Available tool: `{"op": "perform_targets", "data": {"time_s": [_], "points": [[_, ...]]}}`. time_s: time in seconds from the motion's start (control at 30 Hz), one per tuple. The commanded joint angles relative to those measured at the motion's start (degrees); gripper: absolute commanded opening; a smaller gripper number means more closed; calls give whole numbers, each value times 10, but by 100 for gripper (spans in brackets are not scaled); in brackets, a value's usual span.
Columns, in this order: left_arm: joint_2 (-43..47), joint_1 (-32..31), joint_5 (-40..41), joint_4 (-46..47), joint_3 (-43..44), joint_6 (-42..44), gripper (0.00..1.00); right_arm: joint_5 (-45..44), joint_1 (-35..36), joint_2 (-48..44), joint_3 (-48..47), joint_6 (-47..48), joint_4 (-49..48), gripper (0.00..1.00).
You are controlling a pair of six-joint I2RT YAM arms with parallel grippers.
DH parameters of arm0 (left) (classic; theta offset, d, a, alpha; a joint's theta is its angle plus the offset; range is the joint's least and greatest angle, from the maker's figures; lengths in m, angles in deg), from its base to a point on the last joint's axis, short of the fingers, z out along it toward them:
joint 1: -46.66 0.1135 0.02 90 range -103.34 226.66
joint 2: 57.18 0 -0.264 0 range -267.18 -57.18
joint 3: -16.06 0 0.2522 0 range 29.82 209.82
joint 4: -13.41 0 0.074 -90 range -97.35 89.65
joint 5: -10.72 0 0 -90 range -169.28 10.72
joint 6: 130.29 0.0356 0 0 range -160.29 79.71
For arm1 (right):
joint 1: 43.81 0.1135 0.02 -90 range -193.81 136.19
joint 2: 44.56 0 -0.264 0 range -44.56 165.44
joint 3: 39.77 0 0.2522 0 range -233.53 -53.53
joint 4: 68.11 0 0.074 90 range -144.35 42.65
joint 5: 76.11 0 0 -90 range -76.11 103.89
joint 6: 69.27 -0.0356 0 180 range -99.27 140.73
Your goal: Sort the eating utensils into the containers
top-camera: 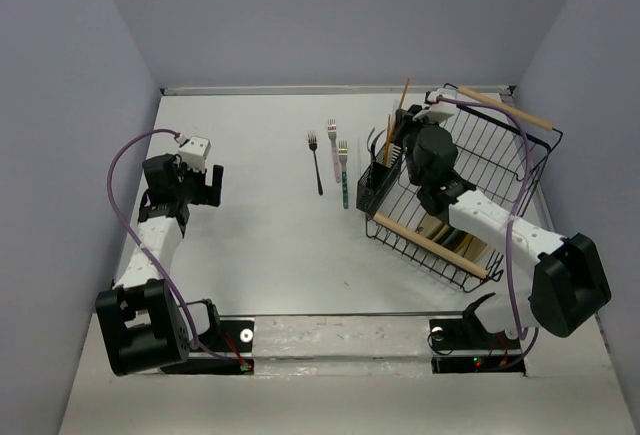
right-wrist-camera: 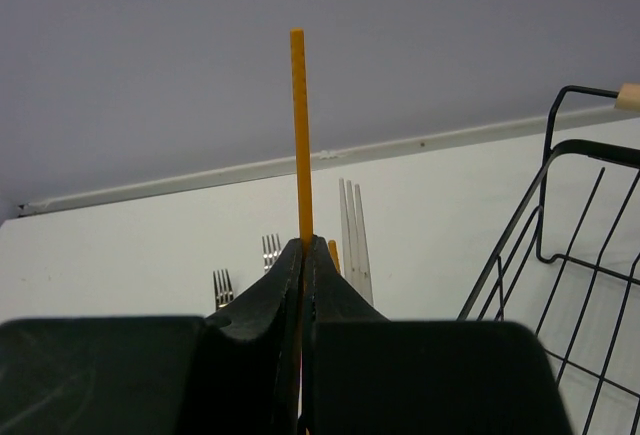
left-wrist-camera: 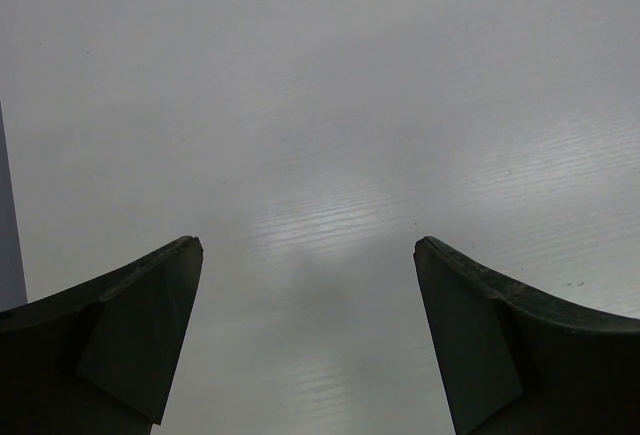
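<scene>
My right gripper (top-camera: 398, 143) (right-wrist-camera: 304, 245) is shut on a brown wooden chopstick (top-camera: 404, 100) (right-wrist-camera: 298, 135) and holds it upright over the small black slotted holder (top-camera: 374, 185) at the wire rack's left edge. A second brown chopstick tip (right-wrist-camera: 333, 251) and pale white chopsticks (right-wrist-camera: 352, 230) stand just behind the fingers. Three forks lie on the table left of the holder, with black (top-camera: 316, 167), pink (top-camera: 332, 141) and teal (top-camera: 343, 177) handles. My left gripper (top-camera: 205, 187) (left-wrist-camera: 308, 247) is open and empty over bare table at the far left.
A big black wire rack (top-camera: 500, 160) (right-wrist-camera: 560, 255) with wooden handles stands at the right, with plates (top-camera: 445, 235) inside it. Grey walls enclose the table on three sides.
</scene>
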Motion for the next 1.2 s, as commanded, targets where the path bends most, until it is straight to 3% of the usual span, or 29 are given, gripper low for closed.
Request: {"op": "perform_targets", "data": {"time_s": [0.0,0.67,0.9,1.07,1.17], "points": [[-1,3,-3,20,-2,4,99,-1,-15,21,4,5,-67,0],[-12,2,-3,21,0,4,99,57,-29,92,48,-23,-65,0],[-15,2,-3,21,1,4,99,77,-29,57,62,-12,-51,31],[-29,2,-6,10,15,2,99,99,-29,10,59,8,-23,40],[-59,-31,54,-4,63,-11,98,139,-29,-19,26,32,27,44]]}}
